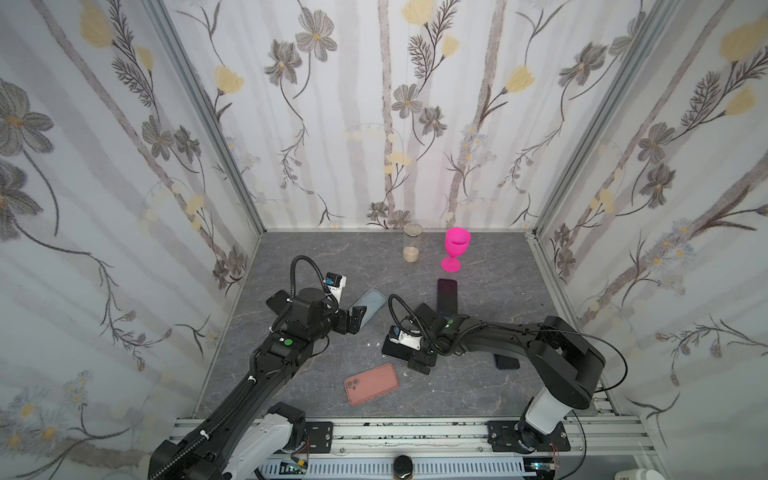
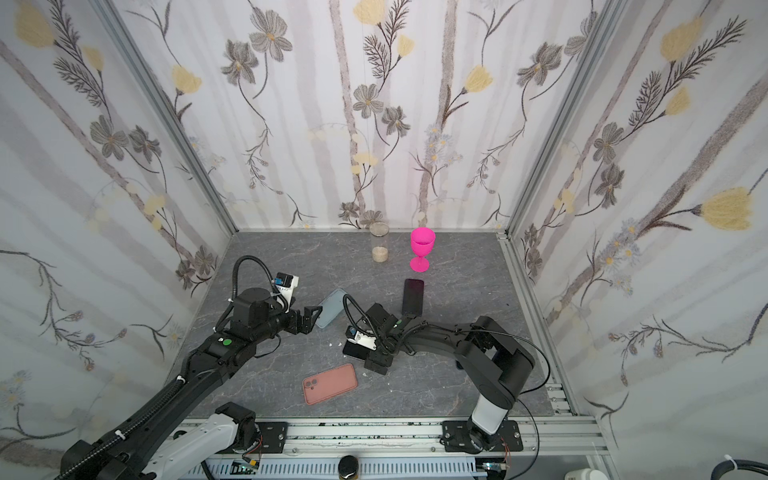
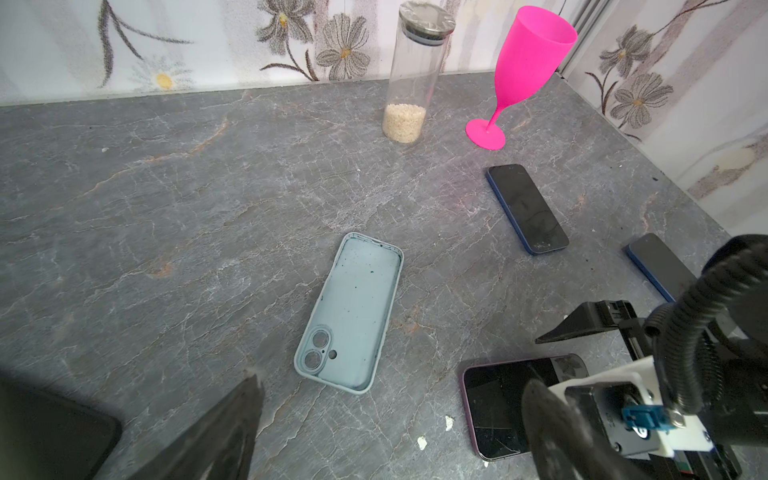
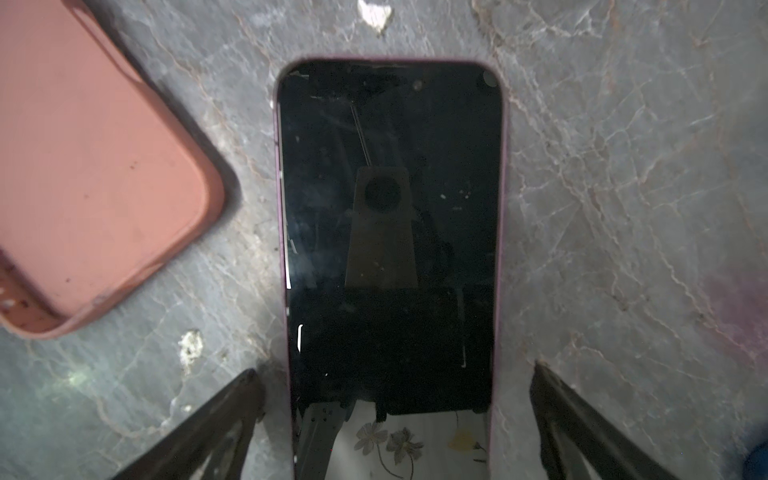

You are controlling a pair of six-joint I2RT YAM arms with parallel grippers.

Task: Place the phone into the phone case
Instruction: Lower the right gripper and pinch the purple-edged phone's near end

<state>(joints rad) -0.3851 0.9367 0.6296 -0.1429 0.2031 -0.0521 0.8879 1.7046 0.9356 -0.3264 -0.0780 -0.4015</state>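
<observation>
While the right gripper (image 4: 395,370) straddles the phone (image 4: 390,187) unclenched, the left gripper (image 1: 357,319) seems released too.

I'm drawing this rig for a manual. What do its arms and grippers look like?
Both the left arm and the right arm are matte black with white base segments. Each carries a green dot, a looping ribbed black cable and a white wrist camera mount with a blue part. The left gripper and right gripper have black wedge-shaped fingers.
</observation>
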